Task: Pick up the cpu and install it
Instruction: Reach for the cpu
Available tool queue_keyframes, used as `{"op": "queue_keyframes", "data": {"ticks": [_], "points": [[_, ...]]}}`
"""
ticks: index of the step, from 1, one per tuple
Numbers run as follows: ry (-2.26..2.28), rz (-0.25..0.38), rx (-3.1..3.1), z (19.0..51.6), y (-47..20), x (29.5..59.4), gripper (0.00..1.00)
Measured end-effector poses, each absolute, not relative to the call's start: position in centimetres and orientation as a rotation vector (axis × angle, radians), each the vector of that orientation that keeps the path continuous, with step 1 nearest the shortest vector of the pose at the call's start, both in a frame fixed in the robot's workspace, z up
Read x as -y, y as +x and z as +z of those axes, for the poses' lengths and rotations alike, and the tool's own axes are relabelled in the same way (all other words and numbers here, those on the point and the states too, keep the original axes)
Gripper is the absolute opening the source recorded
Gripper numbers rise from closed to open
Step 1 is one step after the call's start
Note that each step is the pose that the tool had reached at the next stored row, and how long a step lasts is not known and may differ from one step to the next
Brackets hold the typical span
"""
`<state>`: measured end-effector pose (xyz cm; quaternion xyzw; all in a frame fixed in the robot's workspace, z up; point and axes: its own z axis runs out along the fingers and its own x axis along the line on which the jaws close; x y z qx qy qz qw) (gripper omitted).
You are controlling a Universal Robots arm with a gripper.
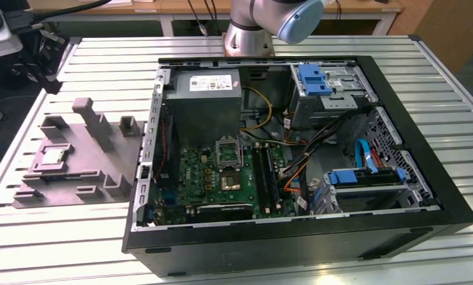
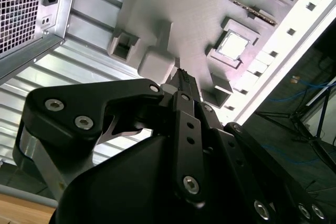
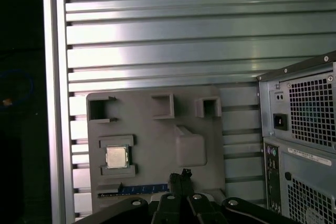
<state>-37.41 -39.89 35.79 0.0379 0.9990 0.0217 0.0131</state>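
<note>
Silvery square cpu lies uncovered in a grey moulded plastic tray; tall grey posts rise nearby, and an open black computer case borders the tray.

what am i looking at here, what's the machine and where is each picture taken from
It is one robot arm on a slatted metal table. The exterior view looks down from off the arm; both wrist views come from cameras riding near its gripper, the dark parts in front. On the table lie an open computer case and, on the exterior view's left, a grey holder. The cpu, a small silvery square, sits in a pocket of that holder. The gripper is shut, holds nothing, and faces the holder.
</note>
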Motion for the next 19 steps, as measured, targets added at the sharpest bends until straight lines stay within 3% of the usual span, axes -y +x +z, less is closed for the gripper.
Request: {"op": "queue_keyframes", "data": {"ticks": [19], "points": [[0.118,0.068,-3.112,35.7,-39.6,39.9,0.11]]}}
